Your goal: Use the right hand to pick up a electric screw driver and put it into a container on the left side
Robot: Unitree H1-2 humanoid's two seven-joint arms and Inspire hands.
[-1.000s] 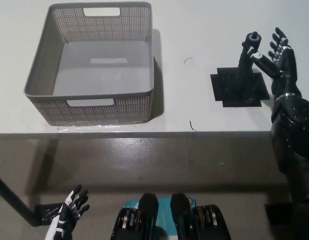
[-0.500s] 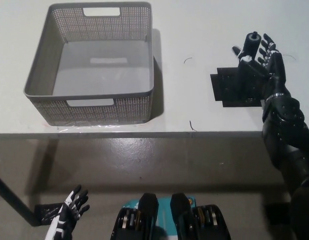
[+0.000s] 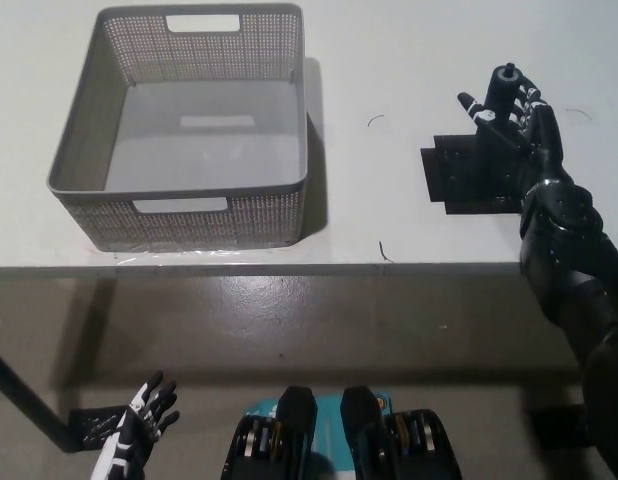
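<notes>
The right hand [image 3: 516, 118] is wrapped around the screwdriver [image 3: 502, 92], which stands up on a black mat [image 3: 459, 175] at the right of the table [image 3: 389, 60]. The grey basket [image 3: 179, 205] sits well apart on the left. The left hand [image 3: 139, 420] hangs low by the near edge, fingers spread.

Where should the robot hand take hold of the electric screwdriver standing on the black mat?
Grip the upright body of the screwdriver around its middle, below the round top, coming in from the right side. It stands nearly vertical on the black mat, so a sideways wrap suits it. The right robot hand is already against it there; whether it has closed is unclear.
</notes>
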